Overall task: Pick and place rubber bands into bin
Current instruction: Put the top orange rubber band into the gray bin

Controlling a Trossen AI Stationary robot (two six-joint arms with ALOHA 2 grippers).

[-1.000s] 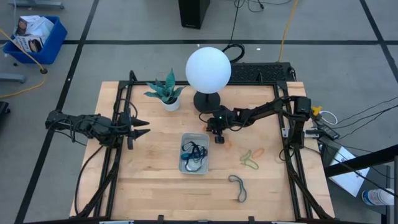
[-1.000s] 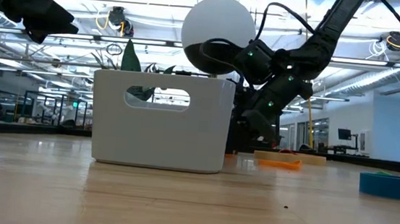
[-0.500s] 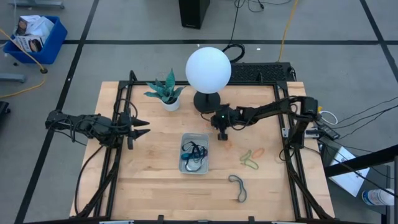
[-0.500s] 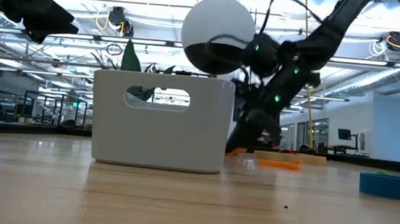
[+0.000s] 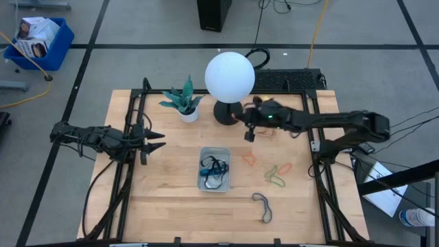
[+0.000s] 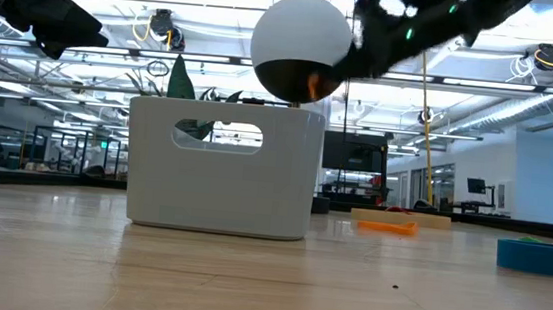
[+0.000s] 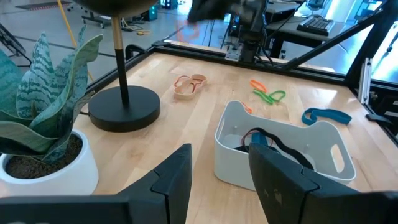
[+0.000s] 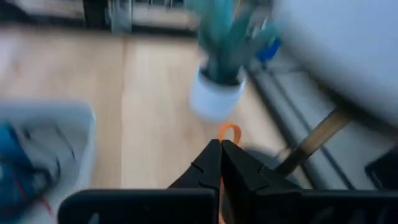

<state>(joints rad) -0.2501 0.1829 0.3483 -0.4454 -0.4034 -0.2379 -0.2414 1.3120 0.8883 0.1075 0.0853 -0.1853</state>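
Note:
The bin [image 5: 214, 169] is a pale tray at the table's middle, and it holds dark and blue rubber bands [image 7: 273, 142]. More rubber bands lie on the wood to its right: an orange one [image 5: 250, 160], an orange and a green one [image 5: 276, 171], and a grey-blue one [image 5: 262, 206]. My right gripper [image 5: 249, 134] is raised beside the globe lamp, shut on a small orange band [image 8: 229, 132]. My left gripper [image 5: 159, 140] waits open at the table's left with nothing between its fingers. My right gripper pinches the orange rubber band between its two fingertips. A small loop of the band [image 8: 229, 130] sticks out past the tips. The band is lifted clear of the table and shows as an orange spot [image 6: 313, 82] in front of the globe in the low view.
The white globe lamp [image 5: 230, 75] on its black round base [image 5: 227, 112] stands at the far middle. A potted plant [image 5: 184, 103] is to its left and a black keyboard [image 5: 288, 80] is at the far right. Black frame rails [image 5: 130, 158] run along both table sides.
My right gripper has risen quickly from the table beside the lamp base to about the globe's height. It tipped closer to level and moved a little toward the far right. The orange band went up with it. The other bands lie unmoved.

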